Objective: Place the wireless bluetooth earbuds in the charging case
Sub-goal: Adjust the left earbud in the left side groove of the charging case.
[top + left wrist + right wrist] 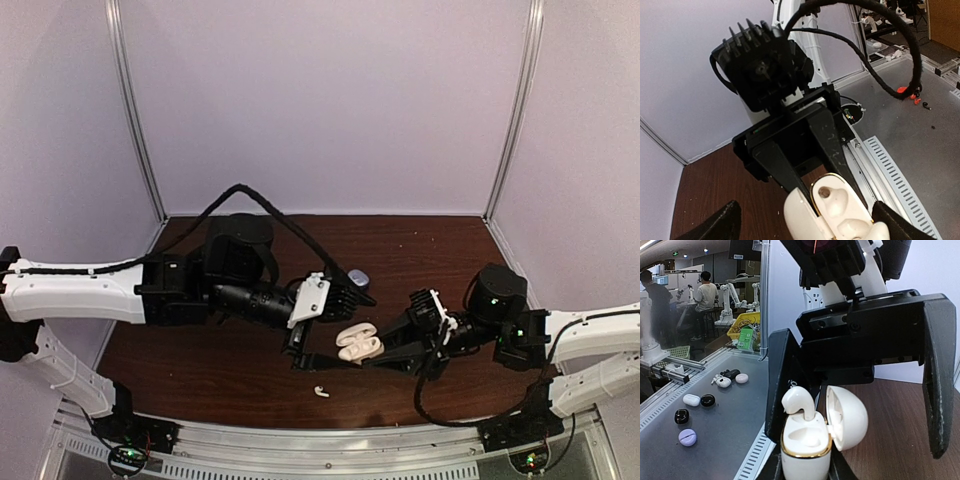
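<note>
The white charging case (358, 344) with a gold rim is held high above the table, lid (847, 417) open. My right gripper (385, 356) is shut on its lower body (805, 452). One white earbud (800, 402) stands with its stem in the left slot, its head above the rim; the other slot (832, 197) is bare. My left gripper (352, 328) is open wide, its fingers (782, 385) on either side of the case without touching it. A second white earbud (321, 391) lies on the table in front of the case.
A small lavender case (358, 277) sits on the brown table (430, 260) behind the left gripper. The aluminium front rail (330, 440) runs close below the loose earbud. Grey-white walls enclose the table on three sides. Outside, spare cases (691, 400) lie on a grey bench.
</note>
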Motion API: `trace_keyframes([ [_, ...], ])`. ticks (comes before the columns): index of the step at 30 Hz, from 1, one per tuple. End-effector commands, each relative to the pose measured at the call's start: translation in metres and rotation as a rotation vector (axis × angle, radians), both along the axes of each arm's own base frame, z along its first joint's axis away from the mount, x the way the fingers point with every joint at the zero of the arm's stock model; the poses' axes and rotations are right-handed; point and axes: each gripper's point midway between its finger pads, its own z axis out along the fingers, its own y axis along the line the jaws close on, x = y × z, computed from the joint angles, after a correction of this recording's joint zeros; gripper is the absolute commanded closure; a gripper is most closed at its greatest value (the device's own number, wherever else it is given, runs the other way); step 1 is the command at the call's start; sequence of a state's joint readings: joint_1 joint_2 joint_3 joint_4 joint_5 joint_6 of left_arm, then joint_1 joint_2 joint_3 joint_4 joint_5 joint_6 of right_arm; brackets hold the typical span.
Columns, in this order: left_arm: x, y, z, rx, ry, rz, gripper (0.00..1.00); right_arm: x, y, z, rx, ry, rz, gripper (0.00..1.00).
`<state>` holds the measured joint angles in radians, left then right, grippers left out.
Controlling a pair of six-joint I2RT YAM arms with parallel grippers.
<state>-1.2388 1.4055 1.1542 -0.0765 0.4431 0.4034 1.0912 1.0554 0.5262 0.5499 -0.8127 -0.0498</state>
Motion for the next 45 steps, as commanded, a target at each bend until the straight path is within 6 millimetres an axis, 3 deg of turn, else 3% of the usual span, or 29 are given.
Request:
trace_keyframes([
  [1,0.018,-0.014,0.033,-0.110,0.003,0.074,0.08,-0.012,0.003,0.015,0.036,-0.045,0.040,1.00],
  [15,0.025,-0.028,0.020,-0.058,0.118,0.101,0.02,-0.017,0.001,0.019,0.056,-0.075,0.037,1.00],
  [28,0.004,-0.026,0.053,-0.136,0.097,0.009,0.02,0.000,0.001,0.015,0.099,0.075,-0.054,1.00],
  [33,0.000,-0.019,0.060,-0.151,0.088,0.013,0.02,0.012,-0.002,0.014,0.102,0.108,-0.099,1.00],
  [39,-0.001,0.001,0.089,-0.238,0.054,0.039,0.02,0.025,-0.007,0.012,0.110,0.147,-0.139,1.00],
  [45,-0.010,0.017,0.087,-0.238,0.046,0.017,0.02,0.038,-0.014,0.014,0.126,0.194,-0.168,1.00],
])
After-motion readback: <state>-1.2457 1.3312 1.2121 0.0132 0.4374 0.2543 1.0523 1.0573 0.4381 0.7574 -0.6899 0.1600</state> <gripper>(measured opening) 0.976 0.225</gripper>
